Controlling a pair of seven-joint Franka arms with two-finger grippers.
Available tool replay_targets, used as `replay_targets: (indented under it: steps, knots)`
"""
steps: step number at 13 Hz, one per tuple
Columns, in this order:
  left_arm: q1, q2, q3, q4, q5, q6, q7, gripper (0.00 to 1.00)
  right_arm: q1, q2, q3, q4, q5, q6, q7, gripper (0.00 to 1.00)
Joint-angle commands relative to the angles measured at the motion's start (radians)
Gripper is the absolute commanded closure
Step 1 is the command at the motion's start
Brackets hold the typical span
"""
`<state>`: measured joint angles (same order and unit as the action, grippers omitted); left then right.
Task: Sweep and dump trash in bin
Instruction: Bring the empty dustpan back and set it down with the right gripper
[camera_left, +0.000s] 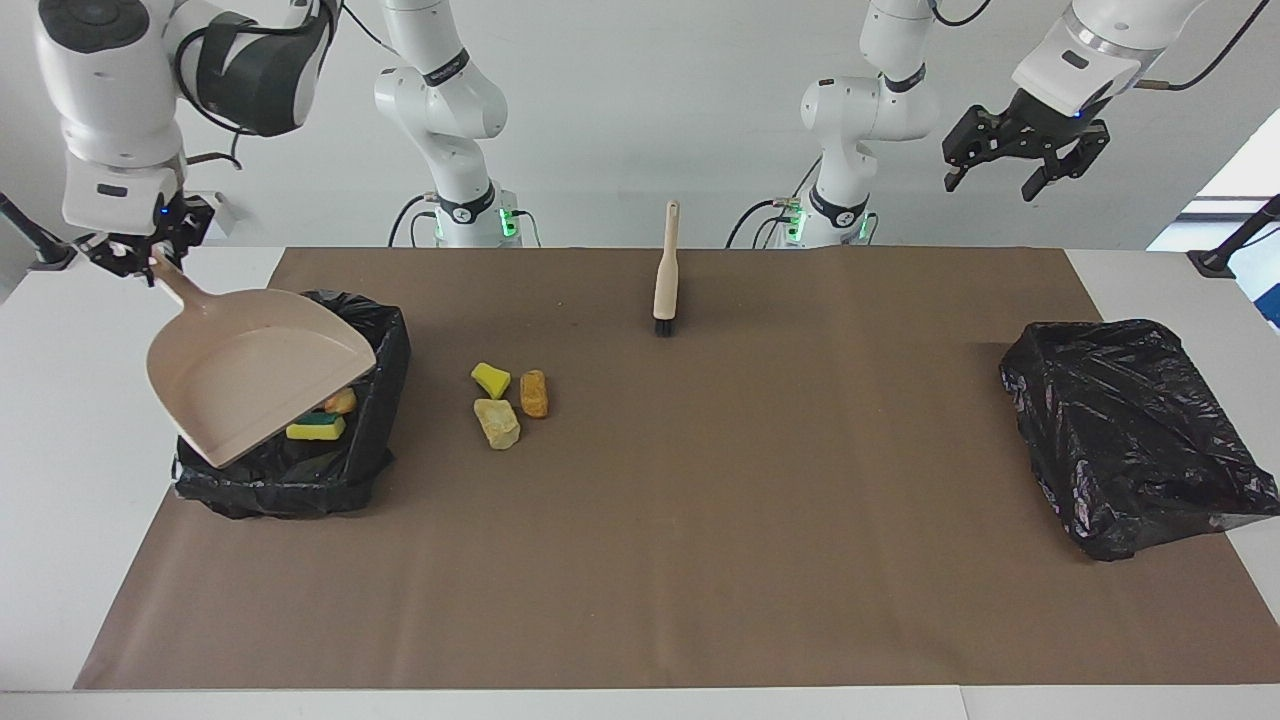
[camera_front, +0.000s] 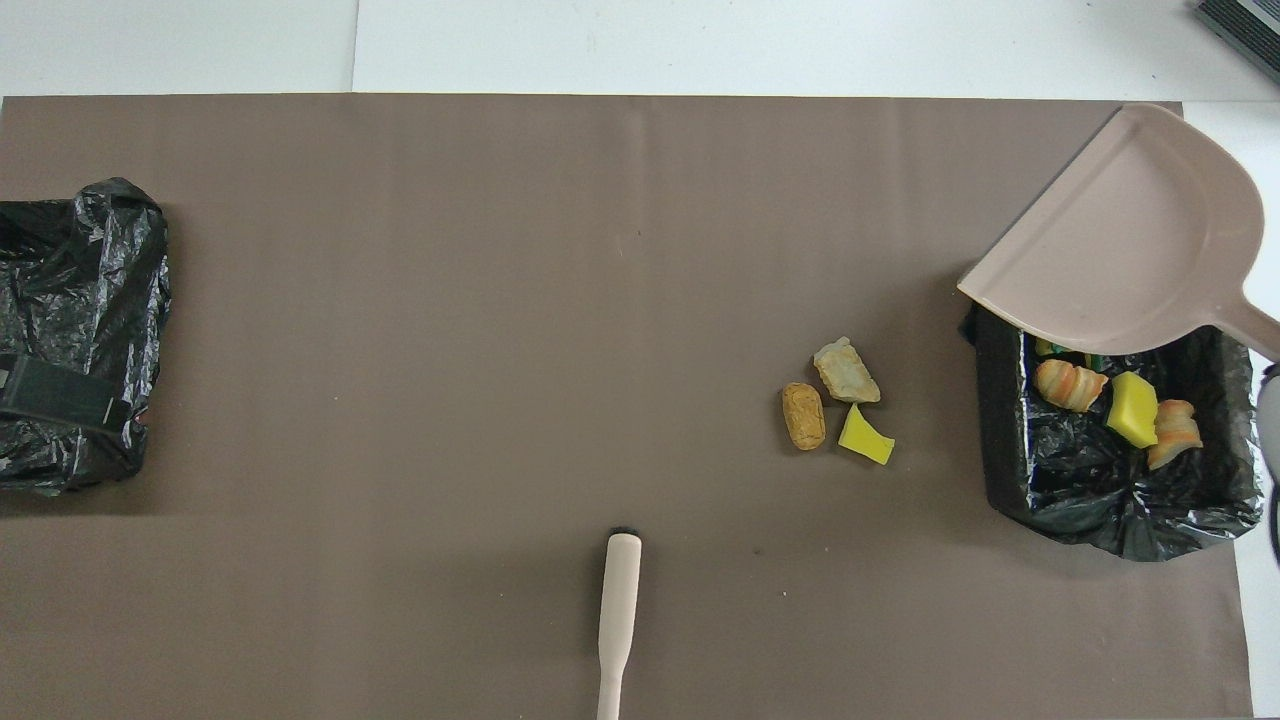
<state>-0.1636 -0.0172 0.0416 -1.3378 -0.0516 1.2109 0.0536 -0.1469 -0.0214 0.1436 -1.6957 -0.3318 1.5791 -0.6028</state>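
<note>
Three pieces of trash lie on the brown mat: a yellow sponge (camera_left: 490, 379) (camera_front: 865, 438), an orange-brown chunk (camera_left: 534, 393) (camera_front: 803, 416) and a tan chunk (camera_left: 497, 423) (camera_front: 846, 370). Beside them, toward the right arm's end, stands the bin (camera_left: 290, 480) (camera_front: 1000, 440), lined with a black bag. It holds more trash (camera_left: 316, 428) (camera_front: 1133, 408). My right gripper (camera_left: 152, 262) is shut on the handle of the beige dustpan (camera_left: 255, 375) (camera_front: 1130, 240), which hangs hollow side up over the bin. My left gripper (camera_left: 1000, 178) (camera_front: 60, 395) waits open, high over the left arm's end.
The beige brush (camera_left: 664, 275) (camera_front: 620, 610) lies on the mat at mid-table, near the robots, bristles pointing away from them. A second black-bagged bin (camera_left: 1130, 435) (camera_front: 80, 330) sits at the left arm's end.
</note>
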Motion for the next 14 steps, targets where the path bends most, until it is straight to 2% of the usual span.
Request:
replay_targets:
  steps: [1,4,7,9,11,14]
  knots:
    - [0.016,-0.012,-0.014,0.005,0.015,0.004,0.022,0.0,0.117,0.003,0.001,-0.001,0.101,-0.04,0.365,1.0]
    - [0.016,-0.017,-0.014,0.0,0.015,0.019,0.02,0.0,0.251,0.096,0.001,0.013,0.235,-0.022,0.763,1.0]
    - [0.024,-0.017,-0.008,0.0,0.015,0.022,0.015,0.0,0.398,0.242,0.001,0.103,0.288,0.059,1.076,1.0]
    - [0.039,-0.017,-0.008,0.0,0.015,0.022,0.014,0.0,0.427,0.312,0.001,0.166,0.403,0.082,1.197,1.0]
    - [0.046,-0.017,-0.008,0.0,0.016,0.022,0.014,0.0,0.493,0.389,0.001,0.224,0.447,0.111,1.351,1.0]
    - [0.088,-0.017,-0.028,-0.001,0.016,0.022,0.022,0.0,0.57,0.452,0.002,0.235,0.482,0.211,1.381,1.0]
